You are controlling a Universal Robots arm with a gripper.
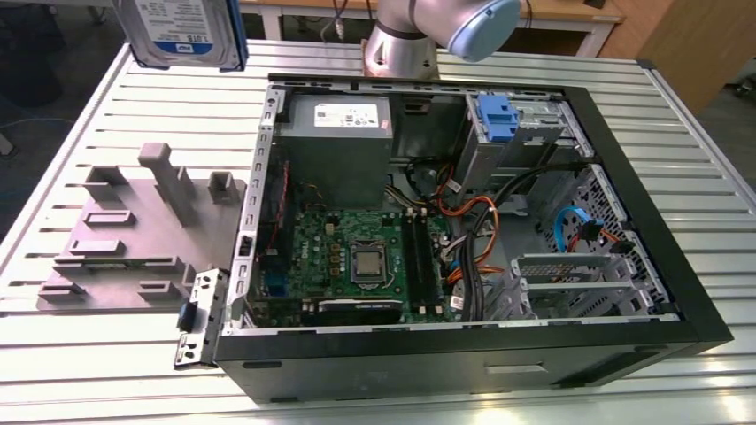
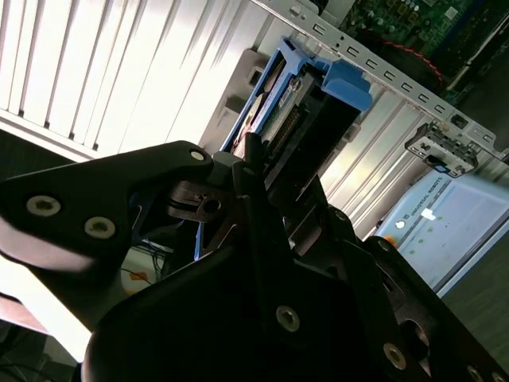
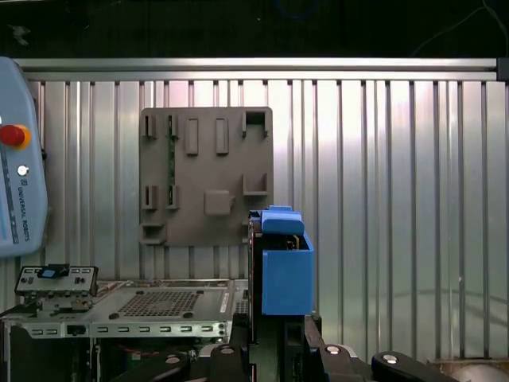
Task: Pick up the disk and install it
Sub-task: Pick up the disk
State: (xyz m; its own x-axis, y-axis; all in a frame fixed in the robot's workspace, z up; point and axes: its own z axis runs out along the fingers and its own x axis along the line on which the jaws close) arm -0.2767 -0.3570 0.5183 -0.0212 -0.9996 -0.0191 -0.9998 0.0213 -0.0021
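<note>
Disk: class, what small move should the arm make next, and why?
Probably carry the disk towards the drive cage: the gripper holds it above the table, outside the open case, on the exterior view's left.

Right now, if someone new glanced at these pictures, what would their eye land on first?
Probably the open computer case lying on the slatted metal table, green board and orange cables exposed. Then the disk, held up at the exterior view's top left, its blue carrier clamped in the gripper in the second wrist view. A grey fixture plate lies beside the case, on the exterior view's left.
</note>
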